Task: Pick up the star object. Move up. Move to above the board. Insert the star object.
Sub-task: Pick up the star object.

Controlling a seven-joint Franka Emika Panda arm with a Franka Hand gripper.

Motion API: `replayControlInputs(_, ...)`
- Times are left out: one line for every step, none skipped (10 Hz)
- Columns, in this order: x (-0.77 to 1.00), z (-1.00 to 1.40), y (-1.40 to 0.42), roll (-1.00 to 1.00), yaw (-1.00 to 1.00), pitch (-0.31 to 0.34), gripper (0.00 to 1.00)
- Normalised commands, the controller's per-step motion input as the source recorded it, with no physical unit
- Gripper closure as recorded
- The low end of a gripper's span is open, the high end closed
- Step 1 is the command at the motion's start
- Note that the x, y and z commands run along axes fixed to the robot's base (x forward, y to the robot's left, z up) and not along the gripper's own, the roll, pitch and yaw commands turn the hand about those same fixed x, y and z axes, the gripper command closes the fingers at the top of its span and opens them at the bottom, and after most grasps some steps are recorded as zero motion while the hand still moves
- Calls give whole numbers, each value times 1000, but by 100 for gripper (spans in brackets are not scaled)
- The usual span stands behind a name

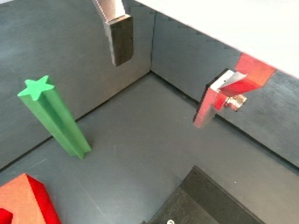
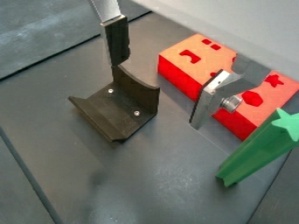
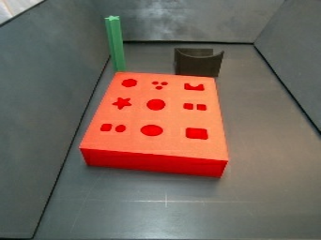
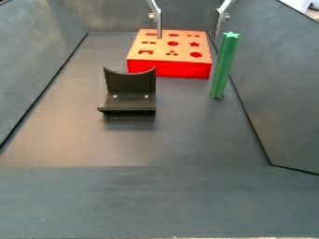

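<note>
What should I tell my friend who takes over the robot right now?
Gripper: open, holding nothing, up high over the far end of the box above the bare floor between the peg and the black holder.
Star object: green peg standing upright on the floor beside the board, untouched.
Board: flat on the floor, its star hole empty.
Done: nothing yet.
Left: grab the peg, lift, carry it over the board, insert it.

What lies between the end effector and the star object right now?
Nothing: in a wrist view, only bare dark floor separates the open end effector from the upright star object.
</note>
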Motion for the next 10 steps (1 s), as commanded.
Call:
replayControlInputs(0, 0, 0, 0, 0, 27, 0)
replayControlInputs(0, -17, 0, -34, 0, -49, 0)
replayControlInputs(-140, 0, -46, 0, 29, -50, 0)
replayControlInputs(-737, 231, -577, 157, 206, -174, 0)
replayControlInputs(-797, 391, -506, 204, 197, -126, 0)
replayControlInputs(-831, 440, -534, 200, 149, -113, 0)
replayControlInputs(-846, 326, -577, 199, 86, -104, 0)
replayControlInputs(-700, 0, -734, 180, 0, -51, 0)
replayControlInputs(-437, 0, -829, 286, 0, -74, 0)
replayControlInputs(-423, 0, -663, 281, 0, -136, 0)
